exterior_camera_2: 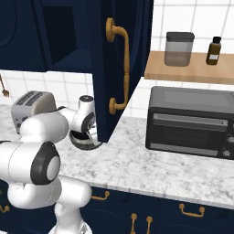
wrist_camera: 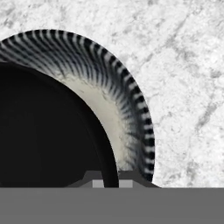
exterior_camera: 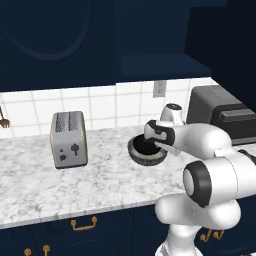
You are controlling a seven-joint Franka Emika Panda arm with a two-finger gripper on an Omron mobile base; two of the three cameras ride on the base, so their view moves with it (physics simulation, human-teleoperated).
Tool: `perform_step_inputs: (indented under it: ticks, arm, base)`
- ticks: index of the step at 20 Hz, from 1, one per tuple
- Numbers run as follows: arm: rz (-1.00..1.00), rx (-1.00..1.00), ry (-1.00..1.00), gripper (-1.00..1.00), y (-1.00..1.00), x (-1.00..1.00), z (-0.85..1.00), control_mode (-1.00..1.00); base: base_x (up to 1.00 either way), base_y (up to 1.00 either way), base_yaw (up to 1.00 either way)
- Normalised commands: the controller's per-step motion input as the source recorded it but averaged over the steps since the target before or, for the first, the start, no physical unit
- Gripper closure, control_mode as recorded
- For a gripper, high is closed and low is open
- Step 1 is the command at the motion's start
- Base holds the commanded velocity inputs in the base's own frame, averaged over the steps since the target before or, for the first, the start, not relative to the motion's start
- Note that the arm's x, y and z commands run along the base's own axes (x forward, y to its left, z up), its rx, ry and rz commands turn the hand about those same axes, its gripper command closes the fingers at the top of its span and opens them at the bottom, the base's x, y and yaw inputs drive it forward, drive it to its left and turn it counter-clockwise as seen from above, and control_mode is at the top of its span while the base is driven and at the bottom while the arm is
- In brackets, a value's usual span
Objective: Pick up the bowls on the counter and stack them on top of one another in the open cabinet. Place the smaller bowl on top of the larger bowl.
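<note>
The smaller bowl [wrist_camera: 48, 135], glossy black, is held just above the larger bowl [wrist_camera: 109, 87], whose ribbed grey outside and pale speckled inside show around it. The larger bowl rests on the marbled counter [exterior_camera: 100, 185], right of the toaster. My gripper [wrist_camera: 110, 180] points down at the near rim, one finger inside the black bowl and one outside, shut on that rim. From the left base view the hand covers the right side of the larger bowl [exterior_camera: 145, 152]. The open cabinet's navy shelf [exterior_camera: 160, 65] lies above, bare.
A silver toaster [exterior_camera: 69, 139] stands left of the bowls. A black toaster oven [exterior_camera_2: 192, 121] sits to the right. The open cabinet door [exterior_camera_2: 119, 68] with its brass handle hangs just above and beside the hand. A wooden shelf [exterior_camera_2: 192, 68] carries a jar and a bottle.
</note>
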Motion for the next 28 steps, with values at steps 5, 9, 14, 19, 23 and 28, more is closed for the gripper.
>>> perform_step_inputs:
  ticks: [5, 9, 14, 19, 23, 28]
  arm:
    - [0.0, 0.0, 0.02, -1.0, 0.0, 0.0, -0.08, -1.0]
    - [0.0, 0.0, -0.03, -1.0, 0.0, 0.0, 0.21, -1.0]
    - [0.0, 0.0, 0.0, -1.0, 0.0, 0.0, 0.41, -1.0]
    - [0.05, 0.0, 0.02, -1.0, -0.21, -0.17, 0.16, -1.0]
    - [0.08, 0.0, 0.03, -1.0, -0.37, -0.06, 0.0, -1.0]
    - [0.07, 0.0, 0.03, -1.0, -0.2, 0.0, -0.14, -1.0]
  base:
    - [0.0, 0.0, 0.0]
    - [0.0, 0.0, 0.0]
    - [0.0, 0.0, 0.0]
    - [0.0, 0.0, 0.0]
    - [0.0, 0.0, 0.0]
    - [0.0, 0.0, 0.0]
